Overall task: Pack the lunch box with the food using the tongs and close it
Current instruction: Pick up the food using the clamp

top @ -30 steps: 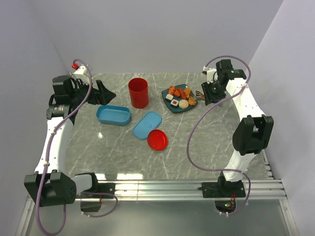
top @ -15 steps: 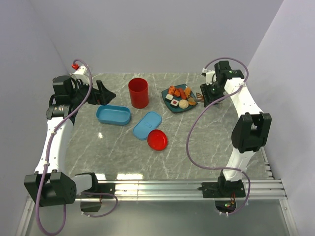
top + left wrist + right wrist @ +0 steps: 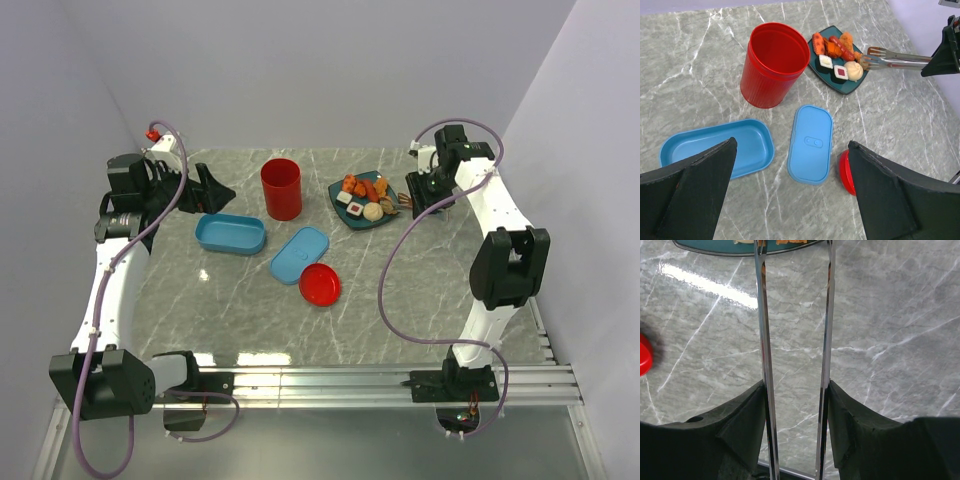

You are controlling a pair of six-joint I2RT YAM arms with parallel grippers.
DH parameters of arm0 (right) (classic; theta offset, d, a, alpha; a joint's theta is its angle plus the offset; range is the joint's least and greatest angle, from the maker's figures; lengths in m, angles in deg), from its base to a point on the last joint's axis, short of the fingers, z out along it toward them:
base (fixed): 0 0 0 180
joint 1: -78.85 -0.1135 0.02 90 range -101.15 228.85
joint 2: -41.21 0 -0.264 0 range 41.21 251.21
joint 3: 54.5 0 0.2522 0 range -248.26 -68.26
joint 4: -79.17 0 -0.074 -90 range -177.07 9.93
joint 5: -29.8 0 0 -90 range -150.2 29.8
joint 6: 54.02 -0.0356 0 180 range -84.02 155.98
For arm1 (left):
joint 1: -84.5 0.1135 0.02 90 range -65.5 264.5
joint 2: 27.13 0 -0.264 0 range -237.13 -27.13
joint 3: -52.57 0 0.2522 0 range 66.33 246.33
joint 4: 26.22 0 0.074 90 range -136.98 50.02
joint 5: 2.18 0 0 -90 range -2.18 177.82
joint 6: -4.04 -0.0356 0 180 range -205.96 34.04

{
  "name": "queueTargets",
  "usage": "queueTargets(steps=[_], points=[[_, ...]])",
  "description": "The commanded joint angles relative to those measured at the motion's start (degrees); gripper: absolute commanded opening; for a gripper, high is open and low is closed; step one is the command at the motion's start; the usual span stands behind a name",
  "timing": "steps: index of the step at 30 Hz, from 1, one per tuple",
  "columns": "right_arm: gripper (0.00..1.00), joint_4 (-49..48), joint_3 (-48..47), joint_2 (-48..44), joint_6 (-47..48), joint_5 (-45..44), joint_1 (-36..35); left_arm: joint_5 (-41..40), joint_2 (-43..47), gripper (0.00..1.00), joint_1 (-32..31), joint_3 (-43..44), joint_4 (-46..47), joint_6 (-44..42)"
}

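The light-blue lunch box (image 3: 230,234) lies open at the left, its flat lid (image 3: 300,254) beside it on the marble. The food (image 3: 362,200), orange chunks, sushi rolls and a beige ball, sits on a dark teal plate (image 3: 365,228). My right gripper (image 3: 418,192) is shut on the silver tongs (image 3: 395,203); in the right wrist view its fingers (image 3: 747,412) press both tongs arms (image 3: 762,325). The tongs tips (image 3: 875,57) reach the plate's right side, by the beige ball. My left gripper (image 3: 215,188) hangs open above the box (image 3: 715,147) and lid (image 3: 811,143), holding nothing.
A tall red cup (image 3: 281,188) stands between the box and the plate. A round red disc (image 3: 320,285) lies just in front of the lid. Walls close in behind and on both sides of the table.
My right gripper has lowered the tongs a little, keeping their tips over the plate's edge next to the food. The left arm has stayed still.
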Motion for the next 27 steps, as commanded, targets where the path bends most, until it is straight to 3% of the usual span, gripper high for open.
queueTargets(steps=[1, 9, 20, 27], points=[[0.55, 1.0, -2.6, 0.2, -0.3, 1.1, 0.2, 1.1, -0.1, 0.99, 0.1, -0.5, 2.0, -0.5], [0.54, 0.4, -2.2, 0.8, -0.6, 1.1, 0.2, 1.1, -0.4, 0.99, 0.1, -0.3, 2.1, -0.3], [0.34, 1.4, -3.3, -2.2, -0.6, 1.9, 0.3, 1.0, -0.4, 0.99, 0.1, 0.2, 1.9, -0.3], [0.30, 1.8, -4.8, -4.1, -0.9, 3.4, 1.0, 1.1, -0.6, 0.99, 0.1, 0.7, 1.5, -0.2]])
